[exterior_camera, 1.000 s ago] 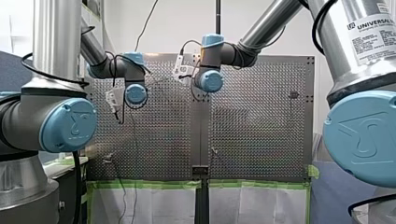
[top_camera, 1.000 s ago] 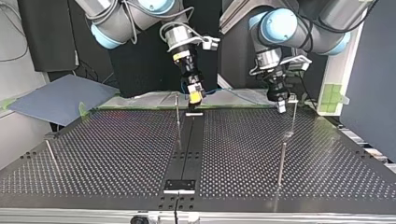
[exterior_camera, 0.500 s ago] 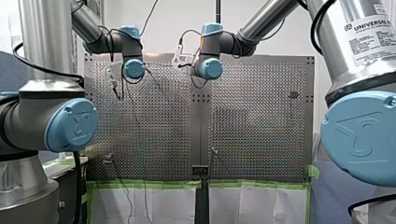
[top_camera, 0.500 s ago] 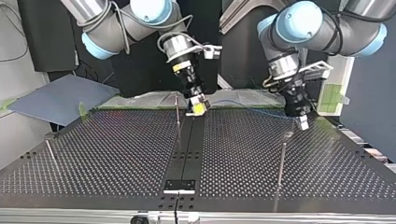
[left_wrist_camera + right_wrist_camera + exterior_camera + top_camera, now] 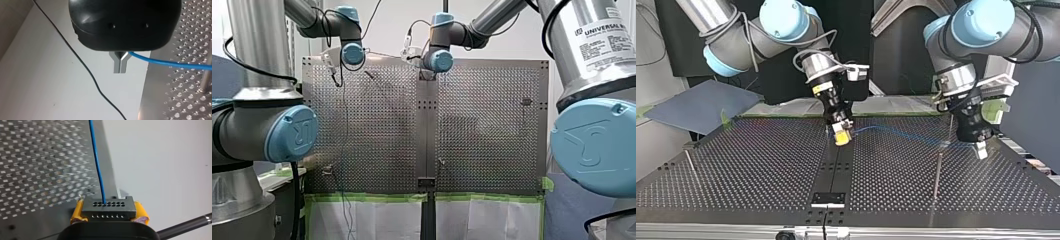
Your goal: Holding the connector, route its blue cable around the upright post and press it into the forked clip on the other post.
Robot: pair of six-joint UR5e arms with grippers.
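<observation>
Pale wall (image 5: 522, 45) behind — dark panel (image 5: 676, 45) and a grey-blue board (image 5: 701, 102) opposite

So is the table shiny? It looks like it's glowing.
Yes: in the top view the perforated table gleams along its rows of holes; in the front view a pale sheen lies across it; in the left wrist view a glint sits on the black body of my left gripper.

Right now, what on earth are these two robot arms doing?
They are stringing a blue cable over a perforated table. My right gripper clamps the black connector at the cable's end between its yellow pads. My left gripper is shut on the cable further along, so it stretches through the air between the two.
</observation>
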